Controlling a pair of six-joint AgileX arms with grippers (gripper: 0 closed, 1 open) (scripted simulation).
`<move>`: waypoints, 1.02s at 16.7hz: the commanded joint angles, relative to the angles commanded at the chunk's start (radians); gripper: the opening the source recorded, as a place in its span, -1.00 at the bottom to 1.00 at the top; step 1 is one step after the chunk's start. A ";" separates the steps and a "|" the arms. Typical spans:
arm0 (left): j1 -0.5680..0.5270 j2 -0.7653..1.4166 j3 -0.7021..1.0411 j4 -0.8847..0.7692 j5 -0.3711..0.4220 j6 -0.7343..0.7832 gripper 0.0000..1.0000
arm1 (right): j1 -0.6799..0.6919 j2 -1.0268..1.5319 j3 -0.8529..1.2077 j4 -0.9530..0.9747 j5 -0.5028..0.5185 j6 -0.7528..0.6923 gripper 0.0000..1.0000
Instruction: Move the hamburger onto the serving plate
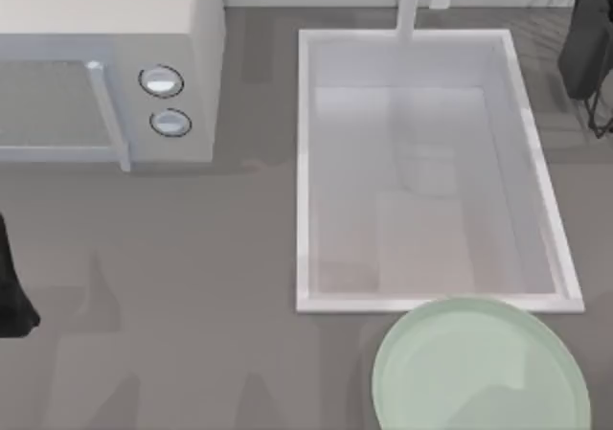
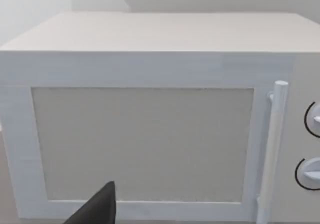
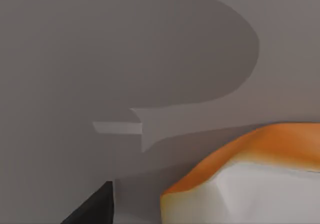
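Right arm point(image 1: 586, 42) is out of the top view; its wrist view is showing the hamburger point(image 3: 250, 179) close up at lower right, orange edge over a pale part, resting on grey table point(image 3: 100, 59). Cannot tell how its jaws stand, and can't tell if they're holding it. Serving plate point(image 1: 479, 373) is lying bare at bottom right, just below the sink basin point(image 1: 306, 162). Left arm point(image 1: 11, 296) is parked at left edge, facing the microwave point(image 2: 150, 134). Likely the approach-and-grasp step; next up is securing the burger, lifting and carrying it down over the plate.
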 joint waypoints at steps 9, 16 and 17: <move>0.000 0.000 0.000 0.000 0.000 0.000 1.00 | 0.000 0.000 0.000 0.000 0.000 0.000 -1.00; 0.000 0.000 0.000 0.000 0.000 0.000 1.00 | -0.002 -0.091 0.068 -0.114 0.006 -0.003 -1.00; 0.000 0.000 0.000 0.000 0.000 0.000 1.00 | -0.002 -0.103 0.091 -0.148 0.006 -0.004 -1.00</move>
